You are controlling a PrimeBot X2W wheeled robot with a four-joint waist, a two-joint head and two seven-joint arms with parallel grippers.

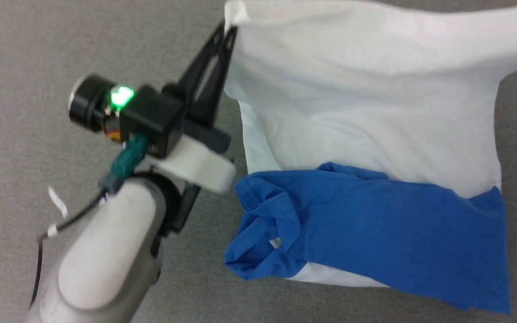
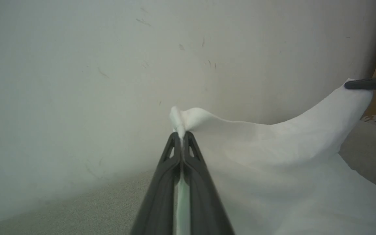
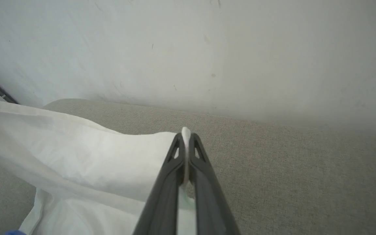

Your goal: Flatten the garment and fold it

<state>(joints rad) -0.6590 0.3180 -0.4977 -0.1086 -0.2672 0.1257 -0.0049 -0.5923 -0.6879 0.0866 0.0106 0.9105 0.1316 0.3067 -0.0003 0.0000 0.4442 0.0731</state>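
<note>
Left tool (image 1: pixel 229 28), upper centre of the head view, clenches a white corner of the shirt (image 1: pixel 366 103). Right tool (image 3: pixel 185 133), mid-frame in its wrist view, pinches another white edge. The shirt spreads across the frame's right on a grey woven surface (image 1: pixel 38 45), with blue sleeves (image 1: pixel 375 224) bunched at lower right.

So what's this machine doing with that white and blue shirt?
A two-armed robot is lifting the shirt by one edge to fold it. Its left gripper is shut on one corner of the white far edge and its right gripper is shut on the other. That edge sags between them, raised off the grey surface. The blue sleeves lie rumpled across the near end, so it isn't flat yet.
</note>
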